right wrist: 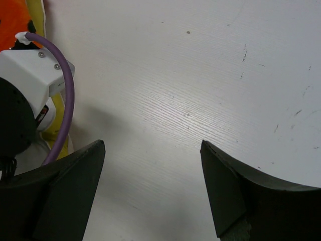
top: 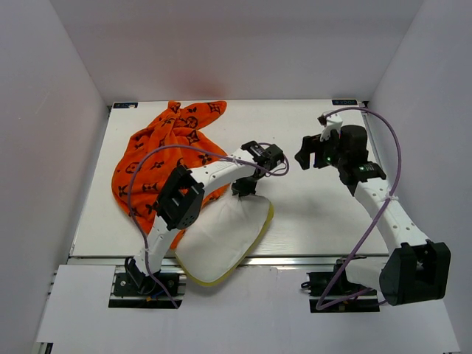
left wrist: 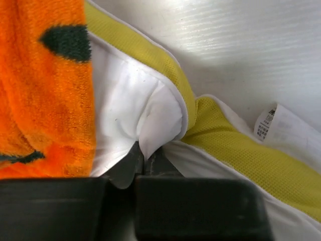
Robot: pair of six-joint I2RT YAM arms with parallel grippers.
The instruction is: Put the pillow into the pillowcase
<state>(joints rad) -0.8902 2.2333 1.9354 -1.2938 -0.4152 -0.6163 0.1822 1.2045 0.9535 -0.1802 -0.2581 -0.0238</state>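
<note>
The cream-white pillow (top: 221,236) with its yellow side band lies at the front middle of the table and overhangs the near edge. The orange pillowcase (top: 158,158) lies crumpled at the back left, partly under the left arm. My left gripper (top: 245,189) is shut on the pillow's side. In the left wrist view the gripper (left wrist: 144,159) pinches a fold of the white pillow cover (left wrist: 160,118), with the pillowcase (left wrist: 45,90) on the left. My right gripper (top: 304,156) is open and empty over bare table, to the right of the pillow; it also shows in the right wrist view (right wrist: 153,150).
White walls close in the table on the left, back and right. A white care tag (left wrist: 281,125) sticks out of the pillow's yellow band (left wrist: 235,150). The left arm's wrist and purple cable (right wrist: 30,85) show at the left of the right wrist view.
</note>
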